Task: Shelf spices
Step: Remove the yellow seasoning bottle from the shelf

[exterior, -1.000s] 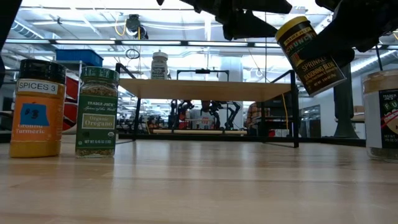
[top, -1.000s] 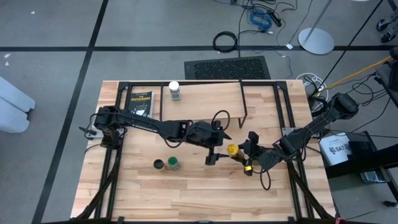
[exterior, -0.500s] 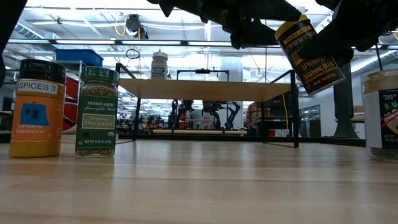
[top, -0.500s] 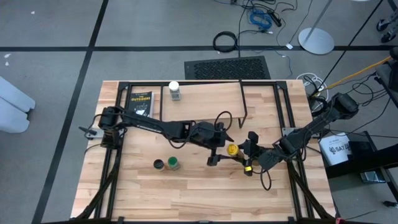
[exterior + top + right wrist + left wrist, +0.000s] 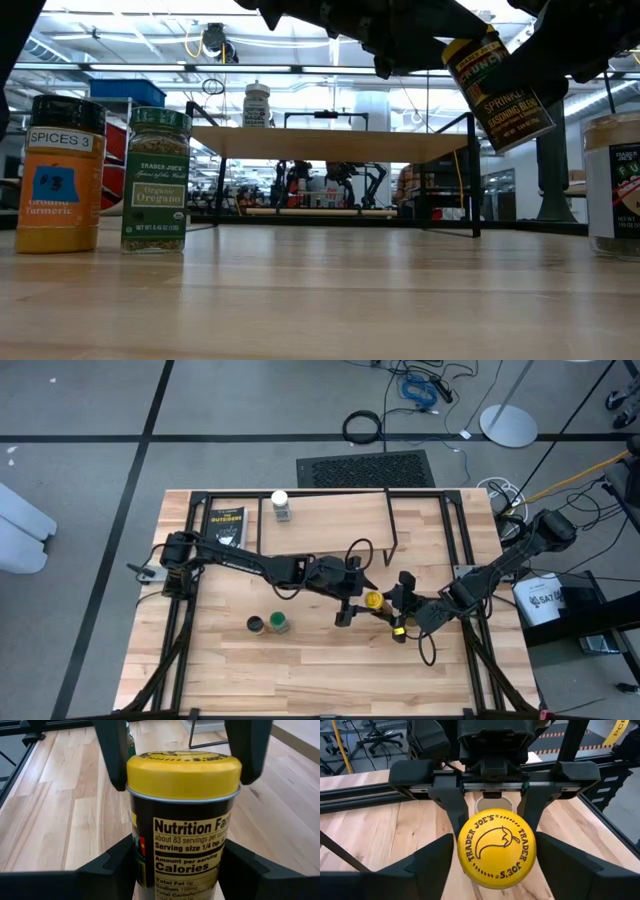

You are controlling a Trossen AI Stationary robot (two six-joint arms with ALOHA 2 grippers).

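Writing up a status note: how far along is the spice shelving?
Done: one white-lidded jar stands on the shelf. In hand: the right gripper holds the yellow-lidded jar tilted above the table, with the left gripper at its lid, apparently for a handover. Left: the orange jar and the green-lidded jar on the table, plus another jar at the low view's edge.

Tan-lidded jar: cut off at low view's three o'clock edge.
Yellow-lidded jar: base in frame.
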